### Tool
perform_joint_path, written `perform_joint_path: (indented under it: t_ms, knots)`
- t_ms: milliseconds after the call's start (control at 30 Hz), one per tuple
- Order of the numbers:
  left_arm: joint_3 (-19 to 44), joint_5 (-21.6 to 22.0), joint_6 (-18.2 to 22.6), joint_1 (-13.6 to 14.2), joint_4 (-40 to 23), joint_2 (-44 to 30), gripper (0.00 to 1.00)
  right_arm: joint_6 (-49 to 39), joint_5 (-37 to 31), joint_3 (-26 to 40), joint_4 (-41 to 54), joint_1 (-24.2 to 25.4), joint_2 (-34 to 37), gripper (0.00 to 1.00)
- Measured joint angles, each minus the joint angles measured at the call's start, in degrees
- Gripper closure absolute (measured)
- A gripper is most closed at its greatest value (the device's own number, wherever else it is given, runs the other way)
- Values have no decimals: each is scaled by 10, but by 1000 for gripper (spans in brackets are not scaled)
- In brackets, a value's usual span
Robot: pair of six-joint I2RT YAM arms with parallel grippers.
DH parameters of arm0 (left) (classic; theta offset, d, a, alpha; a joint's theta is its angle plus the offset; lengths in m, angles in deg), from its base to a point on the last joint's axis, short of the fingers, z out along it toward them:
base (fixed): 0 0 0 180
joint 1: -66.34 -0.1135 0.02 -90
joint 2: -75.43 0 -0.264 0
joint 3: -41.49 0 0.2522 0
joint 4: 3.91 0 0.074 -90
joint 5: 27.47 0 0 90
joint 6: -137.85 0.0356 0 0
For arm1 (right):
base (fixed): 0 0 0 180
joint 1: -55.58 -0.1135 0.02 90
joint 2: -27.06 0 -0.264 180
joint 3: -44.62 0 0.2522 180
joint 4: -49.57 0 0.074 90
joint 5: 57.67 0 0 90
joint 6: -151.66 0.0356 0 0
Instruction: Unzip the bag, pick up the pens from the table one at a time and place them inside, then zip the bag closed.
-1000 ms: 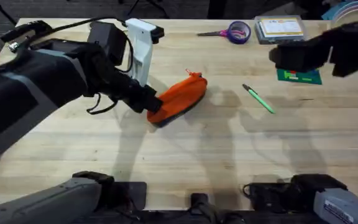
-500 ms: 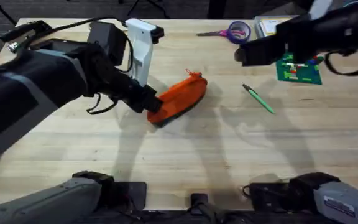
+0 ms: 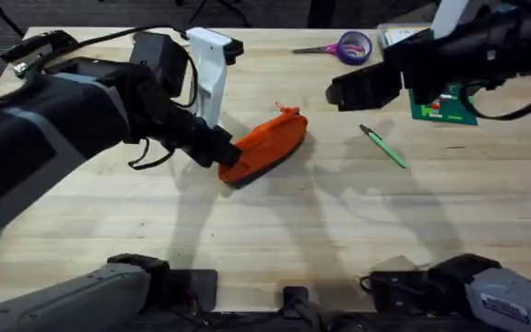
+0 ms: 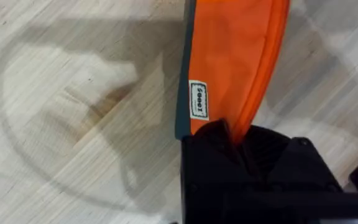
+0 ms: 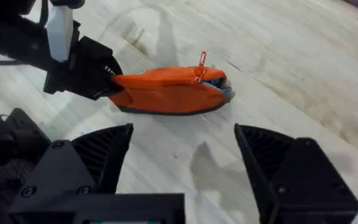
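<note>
Left arm pinning the bag, right arm lining up on the zipper pull.

My left gripper [image 3: 221,152] is clamped on the near-left end of the bag [image 3: 267,145], which lies mid-table, zip still shut with the red pull [image 5: 201,60] at its far-right end. My right gripper [image 5: 182,163] hangs above the table right of the bag, fingers wide apart, nothing in them. The green pen [image 3: 383,147] lies on the table [image 3: 339,231] right of the bag, untouched. Risks as I see them: the pull is small and upright, so I could pinch fabric instead. If the left grip slips, the whole bag drags and the zip stays closed. A low descent could knock the pen.
</note>
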Motion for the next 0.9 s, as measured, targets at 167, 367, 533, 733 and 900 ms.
perform_joint_path:
  t_ms: [167, 367, 533, 733, 900]
  knots:
    - [0, 0, 0, 0, 0, 0, 957, 11, 0, 0, -23, -1, 1, 4]
    - [0, 0, 0, 0, 0, 0, 957, 15, 0, 1, -48, -19, 27, 4]
    - [0, 0, 0, 0, 0, 0, 958, 16, -1, 1, -112, -64, 70, 4]
    - [0, 0, 0, 0, 0, 0, 957, 30, -48, 1, -126, -103, 117, 4]
    - [0, 0, 0, 0, 0, 0, 958, 38, -63, 1, -129, -114, 141, 4]
